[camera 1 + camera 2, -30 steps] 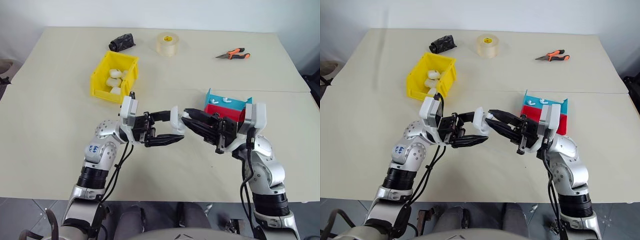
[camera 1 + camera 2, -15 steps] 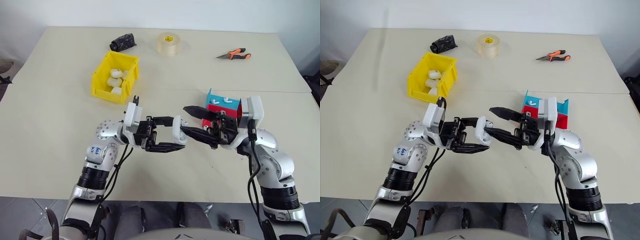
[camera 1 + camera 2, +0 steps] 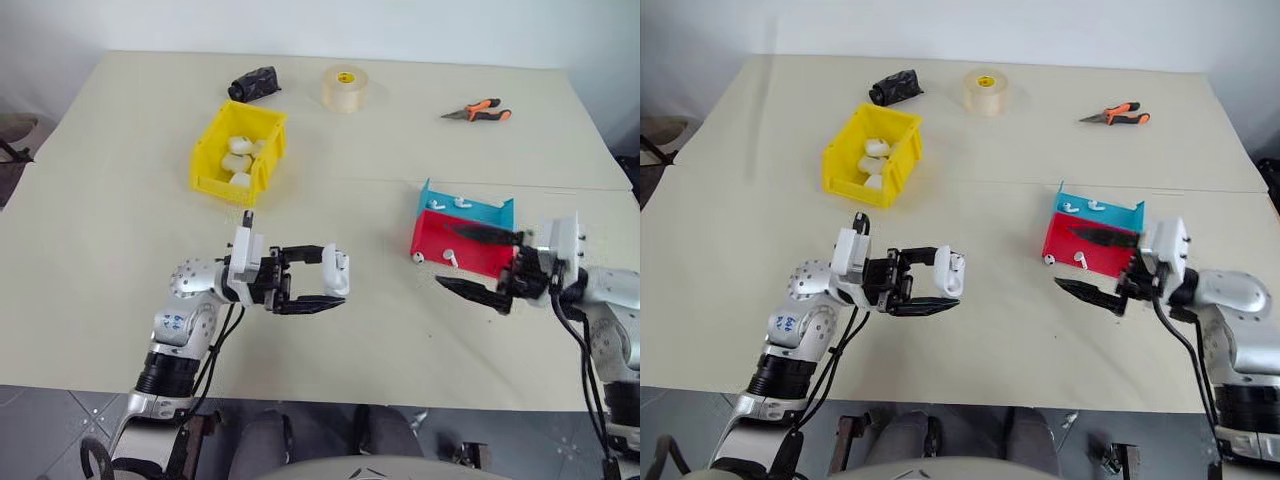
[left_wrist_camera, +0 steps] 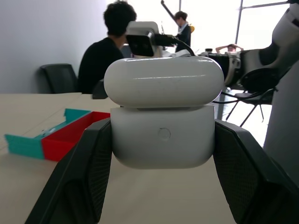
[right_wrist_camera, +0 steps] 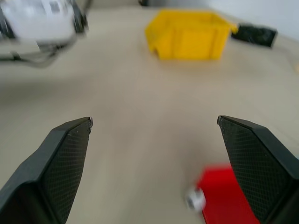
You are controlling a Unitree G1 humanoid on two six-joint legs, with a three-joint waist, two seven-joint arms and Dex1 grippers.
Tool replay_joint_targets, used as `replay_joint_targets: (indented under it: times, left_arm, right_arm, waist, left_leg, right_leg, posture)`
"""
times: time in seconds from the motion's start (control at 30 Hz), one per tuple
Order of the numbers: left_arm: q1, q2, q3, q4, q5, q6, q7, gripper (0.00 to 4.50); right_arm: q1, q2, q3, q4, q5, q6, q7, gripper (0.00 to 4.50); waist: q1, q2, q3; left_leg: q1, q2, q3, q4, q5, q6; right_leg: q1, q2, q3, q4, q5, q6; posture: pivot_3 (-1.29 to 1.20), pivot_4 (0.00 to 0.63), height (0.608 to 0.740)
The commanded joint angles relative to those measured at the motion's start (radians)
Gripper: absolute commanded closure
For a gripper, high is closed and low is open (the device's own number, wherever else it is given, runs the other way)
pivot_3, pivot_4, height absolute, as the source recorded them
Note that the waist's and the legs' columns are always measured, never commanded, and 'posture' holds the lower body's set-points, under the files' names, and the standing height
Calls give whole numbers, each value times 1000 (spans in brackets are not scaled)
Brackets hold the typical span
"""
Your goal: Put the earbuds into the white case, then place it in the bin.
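My left gripper [image 3: 333,279] is shut on a white case [image 3: 337,272] and holds it above the table, lid up; in the left wrist view the case [image 4: 163,116] sits between both fingers. My right gripper [image 3: 441,256] stands wide open and empty at the right, in front of the red tray [image 3: 478,256]. Tiny white earbuds lie in the blue tray [image 3: 470,210], and one earbud [image 3: 418,257] lies on the table by the red tray's corner. The yellow bin [image 3: 213,183] stands at the back left with several white cases in it.
A tape roll [image 3: 345,87], orange-handled pliers [image 3: 478,110] and a black object [image 3: 253,83] lie along the table's far side. A seam crosses the table behind the trays. A seated person [image 4: 105,56] shows in the background of the left wrist view.
My right gripper has opened, let go of an earbud and swung away to the right and lower. The left gripper, still holding the case, has shifted slightly left and down.
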Motion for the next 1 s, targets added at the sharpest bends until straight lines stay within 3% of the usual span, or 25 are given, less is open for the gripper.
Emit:
replay_joint_targets:
  times: [0.03, 0.2, 0.3, 0.5, 0.6, 0.7, 0.8, 1.0]
  left_arm:
    - [2, -2, 11, -29, 8, -43, 19, 1694]
    - [15, -11, 2, -27, 17, -73, 33, 1694]
    - [15, -16, -11, -28, 23, -84, 31, 1694]
    - [9, -36, -40, -11, 42, -123, 22, 1694]
    - [11, -44, -51, -5, 45, -138, 20, 1694]
    - [3, -55, -60, 7, 49, -148, 19, 1694]
    - [-7, -69, -70, 15, 53, -159, 18, 1694]
    - [-18, -84, -82, 20, 62, -174, 30, 1694]
  right_arm:
    - [21, -6, -77, 41, -25, -117, -10, 8]
    - [34, -2, -85, 69, -48, -131, -54, 8]
    - [-19, -45, -43, 46, -66, -10, -93, 8]
    - [-354, -190, 149, 157, -192, 257, -67, 8]
    - [-560, -207, 253, 298, -273, 312, -23, 8]
    - [-751, -188, 356, 493, -383, 265, 26, 8]
    - [-944, -148, 483, 764, -545, 104, 50, 8]
    - [-1145, -41, 603, 1110, -754, -99, -75, 8]
  waist:
    - [-2, 0, 0]
    - [-7, 0, 0]
    - [-10, 0, 0]
    - [-11, 2, 0]
    - [-10, 2, 0]
    - [-8, 2, 0]
    - [-13, 2, 0]
    - [-36, 2, 0]
  left_leg:
    - [0, 0, 0, 0, 0, 0]
    - [1, 0, 0, 0, 0, 0]
    - [1, 0, 0, 0, 0, 0]
    - [1, 0, 1, 0, 0, 1]
    - [1, 1, 1, 0, 0, 1]
    - [0, 1, 0, 0, 0, 1]
    - [0, 0, 2, 0, 0, 1]
    - [-1, 0, 2, -2, 0, 1]
  right_leg:
    - [0, 0, 0, -1, 0, 1]
    - [1, 0, 0, -2, 0, 1]
    - [1, 0, 0, -2, 0, 1]
    - [1, 0, 0, -2, 0, 1]
    - [1, 0, 0, -3, 0, 1]
    - [1, 0, -1, -3, 0, 1]
    - [1, 0, -1, -3, 1, 1]
    - [-1, 0, -1, -3, 1, 1]
  posture:
    - [0, 150, 740]
    - [0, 150, 740]
    - [0, 150, 740]
    - [0, 150, 740]
    - [0, 150, 740]
    - [0, 150, 740]
    - [0, 150, 740]
    - [0, 150, 740]
